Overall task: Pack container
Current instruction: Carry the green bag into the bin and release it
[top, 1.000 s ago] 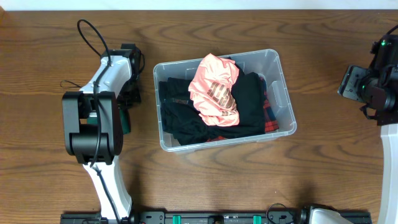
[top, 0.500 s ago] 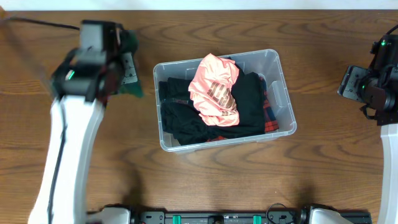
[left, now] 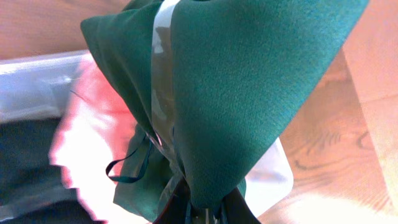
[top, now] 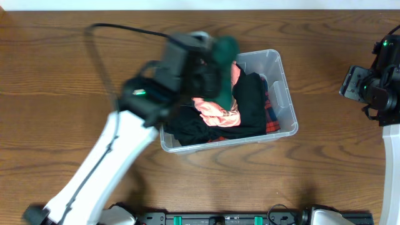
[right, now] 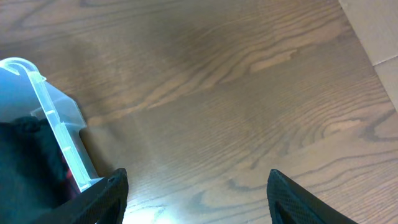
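So that it can drop inside, the left gripper (left: 200, 210) is pinching the green cloth (left: 249, 93) over the container (top: 279, 67); the right gripper (right: 196, 200) is sitting wide open.

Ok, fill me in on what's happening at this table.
The left gripper is shut on a dark green cloth and holds it over the clear plastic container. The cloth is not yet released. The container has a pink garment, black clothing and something red plaid in it. The right gripper is open and empty, over bare table beside the container.
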Motion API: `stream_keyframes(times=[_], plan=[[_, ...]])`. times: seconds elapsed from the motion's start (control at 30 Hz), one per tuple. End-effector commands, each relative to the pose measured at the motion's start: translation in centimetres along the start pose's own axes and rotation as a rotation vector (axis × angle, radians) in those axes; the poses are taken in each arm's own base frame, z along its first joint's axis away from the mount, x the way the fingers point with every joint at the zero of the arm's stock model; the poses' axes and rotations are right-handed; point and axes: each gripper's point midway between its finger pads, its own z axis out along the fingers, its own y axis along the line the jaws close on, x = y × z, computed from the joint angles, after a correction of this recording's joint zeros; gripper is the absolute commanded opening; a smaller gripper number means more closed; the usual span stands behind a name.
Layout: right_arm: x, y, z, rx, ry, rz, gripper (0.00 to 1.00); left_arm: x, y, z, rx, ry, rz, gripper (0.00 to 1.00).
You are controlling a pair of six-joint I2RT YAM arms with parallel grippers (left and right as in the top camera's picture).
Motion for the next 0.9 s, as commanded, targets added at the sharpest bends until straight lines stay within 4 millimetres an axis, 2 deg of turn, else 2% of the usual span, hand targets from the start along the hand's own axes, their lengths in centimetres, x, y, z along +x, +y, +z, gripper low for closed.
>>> stream_keyframes(times=[0.0, 0.23, 0.3, 0.43, 0.53, 0.6, 0.67, 0.73, 0.87], plan=[[-0.1, -0.4, 0.0, 0.016, -0.002, -0.004, 0.7, 1.1, -1.7, 3.1, -0.039, -0.001, -0.051, 0.06], [0.0, -0.1, 0.0, 0.001, 0.001, -0.004, 0.7, 4.3, -5.1, 8.9, -0.038, 0.035, -0.024, 0.06], [0.0, -0.1, 0.0, 0.001, 0.001, -0.004, 0.69, 4.9, -5.4, 10.2, -0.036, 0.047, -0.013, 0.08], [0.0, -0.1, 0.0, 0.001, 0.001, -0.004, 0.7, 4.5, -5.5, 11.2, -0.025, 0.032, 0.041, 0.24], [0.0, -0.1, 0.0, 0.001, 0.001, -0.004, 0.7, 3.2, -6.5, 10.1, 0.012, -0.014, 0.147, 0.31], [0.0, 0.0, 0.0, -0.002, 0.002, -0.005, 0.7, 1.9, -7.6, 8.4, 0.039, -0.06, 0.241, 0.33], [0.0, 0.4, 0.0, -0.028, 0.003, -0.012, 0.7, 0.2, -7.8, 6.3, 0.022, -0.13, 0.303, 0.36], [0.0, 1.7, 0.0, -0.102, 0.002, -0.068, 0.7, -1.6, -6.8, 3.9, -0.052, -0.213, 0.338, 0.38], [-0.1, 4.8, -0.6, -0.271, -0.013, -0.179, 0.7, -4.6, -2.0, -1.8, -0.244, -0.328, 0.28, 0.43]])
